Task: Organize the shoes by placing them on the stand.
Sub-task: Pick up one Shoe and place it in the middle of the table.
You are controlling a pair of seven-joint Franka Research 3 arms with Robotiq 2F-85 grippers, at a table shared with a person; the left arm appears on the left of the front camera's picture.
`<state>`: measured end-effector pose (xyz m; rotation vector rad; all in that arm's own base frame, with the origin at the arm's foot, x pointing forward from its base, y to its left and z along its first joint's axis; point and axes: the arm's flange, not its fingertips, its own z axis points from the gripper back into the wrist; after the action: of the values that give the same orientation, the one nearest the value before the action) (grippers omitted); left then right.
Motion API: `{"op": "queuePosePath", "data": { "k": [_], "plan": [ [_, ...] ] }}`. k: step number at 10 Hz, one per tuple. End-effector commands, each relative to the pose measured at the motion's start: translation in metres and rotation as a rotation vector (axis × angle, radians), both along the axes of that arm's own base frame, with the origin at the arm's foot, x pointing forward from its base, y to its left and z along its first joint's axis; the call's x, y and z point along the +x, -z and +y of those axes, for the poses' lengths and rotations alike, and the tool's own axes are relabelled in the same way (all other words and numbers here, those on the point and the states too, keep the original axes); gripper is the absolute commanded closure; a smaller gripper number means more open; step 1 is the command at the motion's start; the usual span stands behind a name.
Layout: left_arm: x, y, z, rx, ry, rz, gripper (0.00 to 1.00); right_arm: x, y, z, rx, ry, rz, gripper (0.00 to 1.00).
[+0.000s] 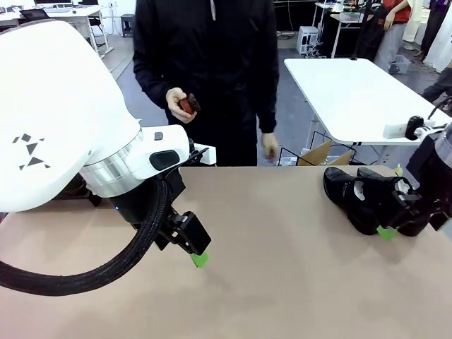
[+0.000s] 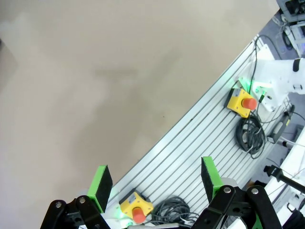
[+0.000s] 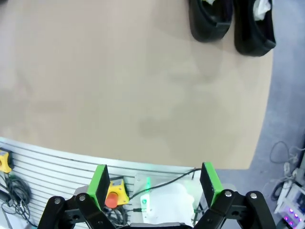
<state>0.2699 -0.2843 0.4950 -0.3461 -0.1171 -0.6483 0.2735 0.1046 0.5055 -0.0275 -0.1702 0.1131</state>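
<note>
1. Shoes (image 1: 359, 192) are held by neither pincer. The right pincer (image 3: 155, 183) is spread wide and empty, its green pads well apart above bare worktop (image 1: 282, 289). The left pincer (image 2: 156, 183) is likewise wide open, with nothing between its pads.
2. Two glossy black shoes are seen lying side by side at the far corner of the worktop on the robot's right, close to its edge. The right pincer is near them but apart from them; the left pincer is well apart, over the middle of the worktop.
3. Each shoe is judged fairly light, stiff at the sole and heel and softer across the upper. The polished leather is likely slippery, so a hold over the toe could slide. The rim of the opening at the heel is judged the best place, with one pad inside and one outside.
4. In the right wrist view the pair is seen from above, openings and pale lining exposed. In the front view they are seen from the side, partly hidden behind the right pincer. In the left wrist view a slotted metal base and a yellow stop-button box (image 2: 240, 102) are seen beyond the worktop's edge.
5. A small reddish-brown brush (image 1: 188, 105) is held by the person across the worktop.
</note>
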Motion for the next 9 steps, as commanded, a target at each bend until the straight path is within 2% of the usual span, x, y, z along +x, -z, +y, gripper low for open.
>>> {"op": "queuePosePath", "data": {
  "k": [1, 3, 6, 7, 8, 9],
  "plan": [
    [0.0, 0.0, 0.0, -0.017, 0.005, 0.007, 0.04, 0.046, -0.007, -0.006, 0.009, -0.047, -0.055, 0.0],
    [0.0, 0.0, 0.0, -0.017, 0.005, 0.007, 0.04, 0.091, -0.02, -0.013, 0.013, -0.099, -0.088, 0.0],
    [0.0, 0.0, 0.0, -0.017, 0.005, 0.007, 0.04, 0.175, 0.005, -0.036, 0.059, -0.137, 0.042, 0.0],
    [0.0, 0.0, 0.0, -0.017, 0.005, 0.007, 0.04, 0.196, 0.014, -0.045, 0.085, -0.075, 0.049, 0.0],
    [0.0, 0.0, 0.0, -0.017, 0.005, 0.007, 0.04, 0.143, 0.002, -0.027, 0.047, -0.1, -0.015, 0.0],
    [0.0, 0.0, 0.0, -0.017, 0.005, 0.007, 0.04, 0.143, 0.002, -0.027, 0.047, -0.1, -0.015, 0.0]
  ]
}}
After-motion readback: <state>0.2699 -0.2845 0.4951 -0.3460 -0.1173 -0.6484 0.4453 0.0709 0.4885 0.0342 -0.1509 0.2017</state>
